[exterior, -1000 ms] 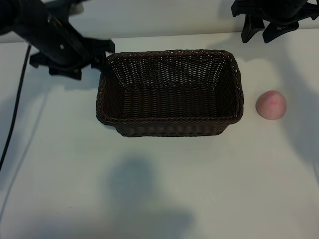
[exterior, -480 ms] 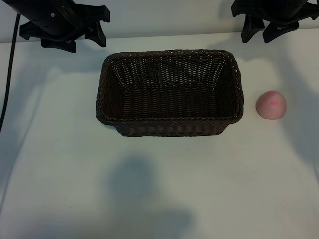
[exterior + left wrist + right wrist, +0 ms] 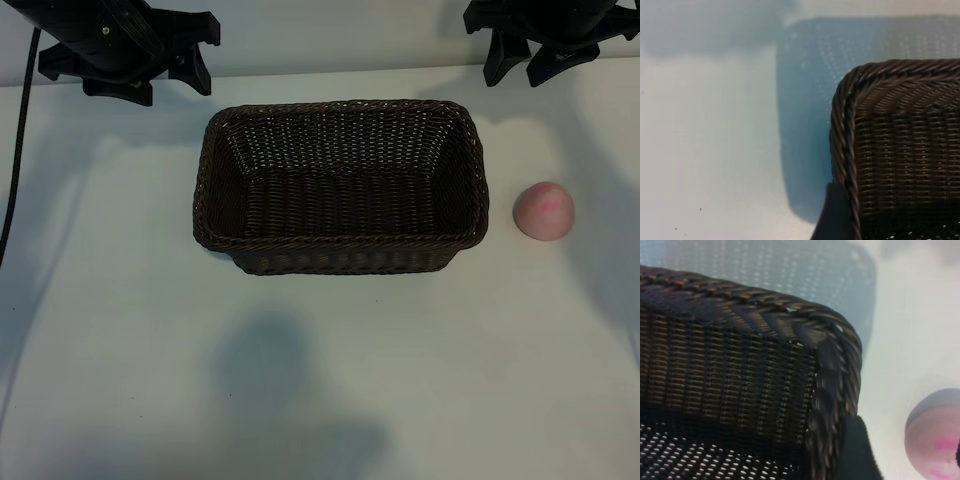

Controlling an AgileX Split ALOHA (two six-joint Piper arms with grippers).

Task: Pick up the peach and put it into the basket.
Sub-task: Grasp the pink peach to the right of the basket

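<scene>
the peach, a small round pale pink fruit with a redder blotch, sits on the white desk just beside the basket's right end. the basket is dark brown woven wicker, rectangular, with sloped sides and braided rim. the right gripper hangs above the far right corner, fingers spread, holding nothing. the left gripper hangs beyond the far left corner, fingers wide apart, touching nothing.

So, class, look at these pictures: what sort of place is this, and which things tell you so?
Probably a robot test bench or lab rather than a home: a bare white table, two black robot arms at its far edge, and staged props, only a wicker basket and a peach.
</scene>
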